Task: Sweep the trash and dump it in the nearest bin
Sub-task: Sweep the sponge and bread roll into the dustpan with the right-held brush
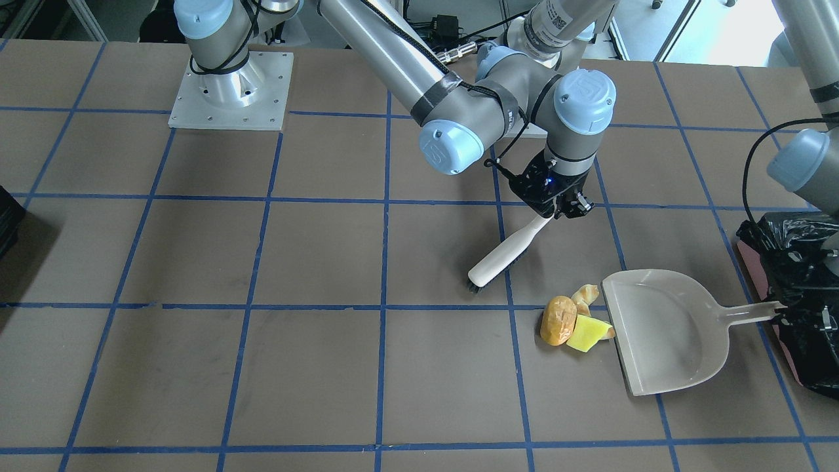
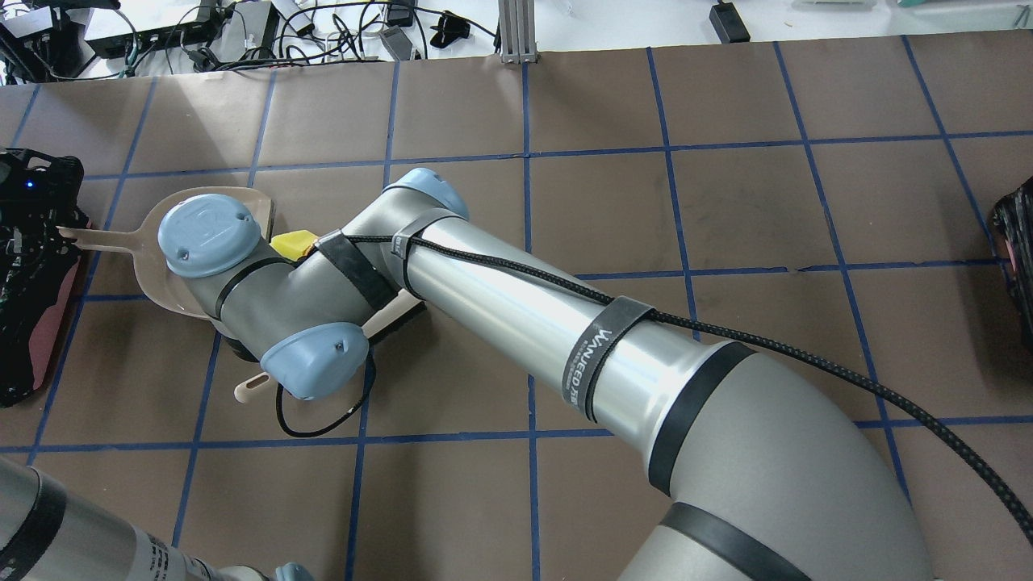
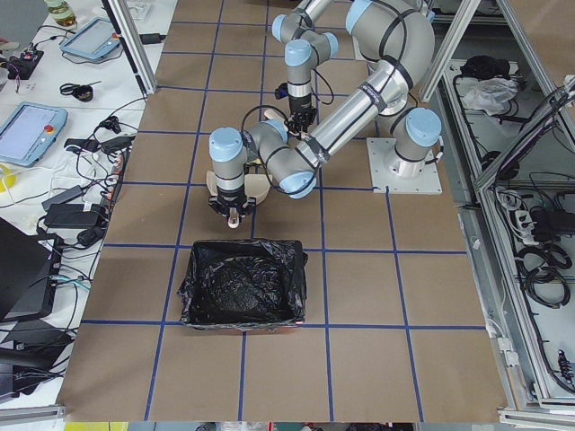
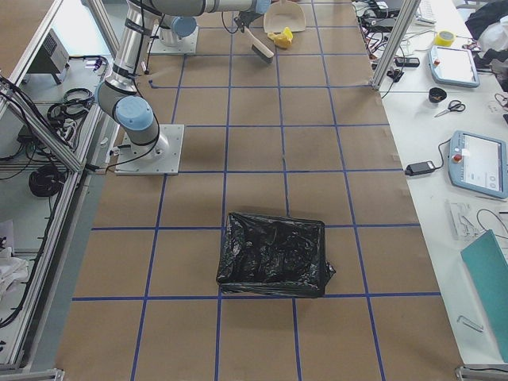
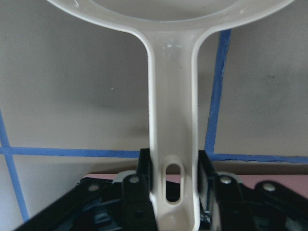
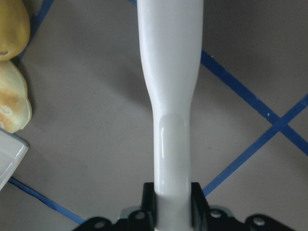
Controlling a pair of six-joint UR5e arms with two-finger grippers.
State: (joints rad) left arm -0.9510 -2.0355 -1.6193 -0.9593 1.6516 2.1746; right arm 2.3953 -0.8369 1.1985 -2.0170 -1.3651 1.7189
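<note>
The trash lies in a tight cluster at the dustpan's open lip: an orange-brown lump (image 1: 558, 320), a yellow wedge (image 1: 588, 333) and a tan curved bit (image 1: 585, 295). The beige dustpan (image 1: 662, 328) is held over the table. My left gripper (image 5: 173, 178) is shut on its handle (image 5: 173, 120), beside the pink-sided bin (image 1: 796, 262) with its black bag. My right gripper (image 1: 557, 206) is shut on the white brush (image 1: 508, 252), which slants down. Its dark bristles (image 1: 477, 283) are near the table, short of the trash. The right wrist view shows the brush handle (image 6: 171, 96) with two trash pieces (image 6: 12, 103) at its left edge.
A second bin, lined with a black bag (image 4: 274, 254), stands at the table's far right end, well away from the trash. My right arm (image 2: 524, 323) reaches across the table and hides most of the dustpan from overhead. Blue tape lines grid the brown tabletop (image 1: 262, 367).
</note>
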